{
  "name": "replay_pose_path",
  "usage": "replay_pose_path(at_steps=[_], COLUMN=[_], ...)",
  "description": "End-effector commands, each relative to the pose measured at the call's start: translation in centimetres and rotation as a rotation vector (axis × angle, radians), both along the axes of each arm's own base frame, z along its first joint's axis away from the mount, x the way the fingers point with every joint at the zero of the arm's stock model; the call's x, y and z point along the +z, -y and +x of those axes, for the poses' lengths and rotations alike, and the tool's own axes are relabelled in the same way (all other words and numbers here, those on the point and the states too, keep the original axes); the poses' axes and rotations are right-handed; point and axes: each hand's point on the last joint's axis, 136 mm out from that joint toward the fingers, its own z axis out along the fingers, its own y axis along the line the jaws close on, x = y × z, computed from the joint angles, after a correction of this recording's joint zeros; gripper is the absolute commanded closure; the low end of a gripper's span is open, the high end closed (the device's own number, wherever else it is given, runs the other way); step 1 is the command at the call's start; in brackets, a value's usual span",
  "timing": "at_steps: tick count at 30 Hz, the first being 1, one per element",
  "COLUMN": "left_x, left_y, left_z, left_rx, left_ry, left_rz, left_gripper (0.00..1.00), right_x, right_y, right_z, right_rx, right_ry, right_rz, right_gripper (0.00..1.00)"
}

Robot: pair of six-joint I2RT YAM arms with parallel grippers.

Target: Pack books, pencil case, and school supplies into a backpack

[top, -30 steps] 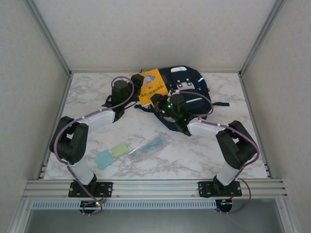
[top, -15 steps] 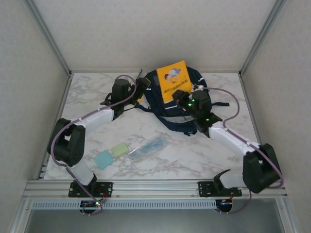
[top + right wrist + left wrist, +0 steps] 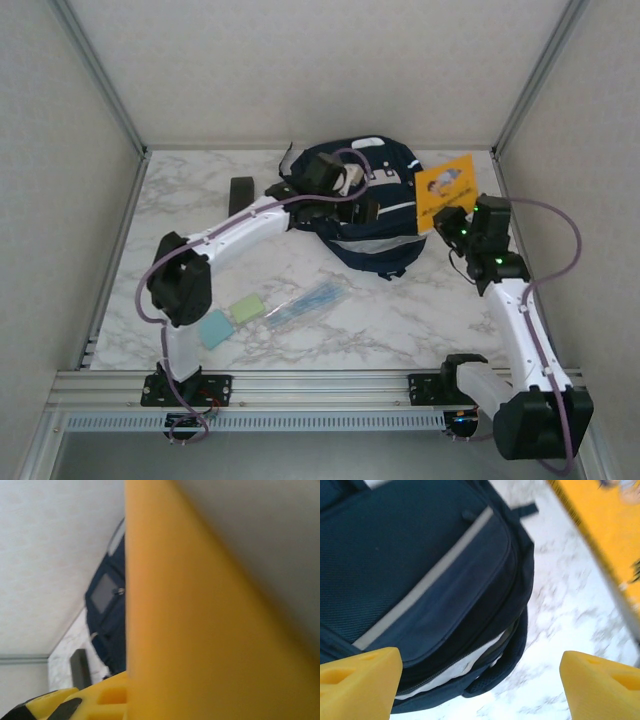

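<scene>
The right arm is now swinging out to the right side of the counter [image 3: 400,320], carrying the orange-yellow booklet [image 3: 445,190] away from the spot above the backpack [image 3: 385,235] where it was half a second ago. The left arm, which was beside the bag's left edge, is now reaching across it.

The right gripper [image 3: 449,213] is pinching the booklet by its lower edge and holding it tilted up off the counter, just to the right of the backpack and apart from it. In the right wrist view the booklet's cover [image 3: 200,605] is lying close against the lens, with one yellow finger [image 3: 107,697] showing under it and the navy bag [image 3: 107,610] beyond.

The left gripper [image 3: 362,210] is hovering over the middle of the backpack with its jaws spread wide and nothing between them. In the left wrist view its yellow fingertips [image 3: 360,672] are standing far apart above the bag's front pocket [image 3: 420,580] and its pale stripe, with the booklet's edge [image 3: 600,525] showing at the upper right.

The backpack is lying flat at the far middle of the counter. Near the front left, the pale blue pad [image 3: 213,328] and the pale green pad [image 3: 246,308] are lying just beside each other, with the clear pencil case [image 3: 305,300] close to their right. A small black block [image 3: 241,193] is sitting left of the bag.
</scene>
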Motion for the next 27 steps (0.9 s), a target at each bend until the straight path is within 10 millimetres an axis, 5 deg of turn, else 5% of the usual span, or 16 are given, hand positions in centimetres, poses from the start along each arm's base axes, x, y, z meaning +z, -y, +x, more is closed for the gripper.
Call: replay_pose_path(at_steps=[1, 6, 15, 19, 22, 27], left_x=[-3.6, -6.6, -10.3, -10.3, -8.9, -3.1], left_y=[0.0, 1.3, 2.2, 2.7, 3.1, 2.6], left_z=[-2.4, -3.0, -2.4, -2.6, -2.6, 0.2], left_rx=[-0.219, -0.312, -0.349, -0.367, -0.361, -0.206], left_ry=[0.045, 0.033, 0.002, -0.017, -0.018, 0.046], left_rz=[0.209, 0.312, 0.384, 0.369, 0.338, 0.273], left_gripper=[0.18, 0.18, 0.25, 0.56, 0.96, 1.0], right_x=[1.2, 1.0, 1.2, 1.2, 1.1, 1.1], right_y=[1.3, 3.4, 2.9, 3.0, 3.1, 3.9], right_z=[-1.7, -2.7, -3.1, -3.3, -3.5, -4.2], right_rx=[0.029, -0.025, 0.014, 0.011, 0.003, -0.048], right_ry=[0.017, 0.026, 0.045, 0.048, 0.043, 0.023], right_rz=[-0.033, 0.013, 0.029, 0.026, 0.02, -0.01], right_gripper=[1.0, 1.0, 1.0, 1.0, 1.0, 1.0])
